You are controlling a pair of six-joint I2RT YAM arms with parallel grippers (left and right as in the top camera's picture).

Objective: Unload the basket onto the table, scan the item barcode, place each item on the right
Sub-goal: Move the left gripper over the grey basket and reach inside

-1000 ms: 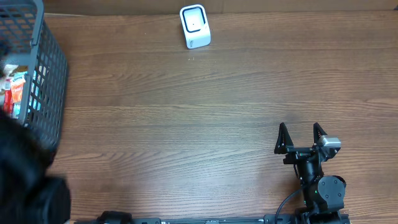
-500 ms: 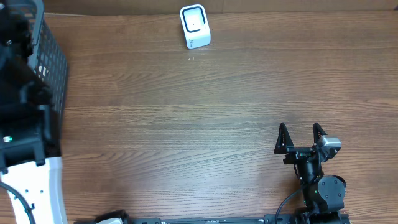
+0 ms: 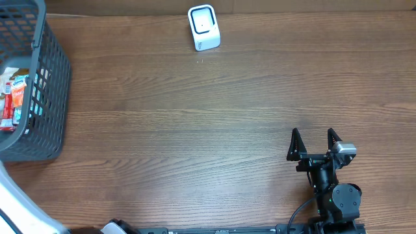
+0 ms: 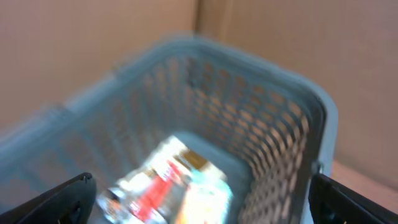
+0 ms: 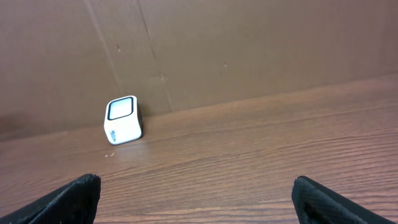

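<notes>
Left arm (image 3: 13, 208) no longer covers the basket (image 3: 55, 91) in the overhead view; it now shows only at the lower left corner, and the right gripper (image 3: 314, 144) stands where it did. You are at the opening step: picking an item, with nothing lifted yet. The left gripper (image 4: 200, 180) looks down into the basket, jaws spread wide and empty, over the blurred packets (image 4: 168, 186). The right gripper is likewise spread and empty, held above the table (image 3: 195, 130) and facing the scanner (image 3: 203, 27), which sits well apart at the far edge. Your next move likely calls for lowering the left jaws onto a single packet, closing, then carrying it to the scanner's window. Count: one basket, one scanner, two grippers; at least three packets show, but their exact number cannot be told.
</notes>
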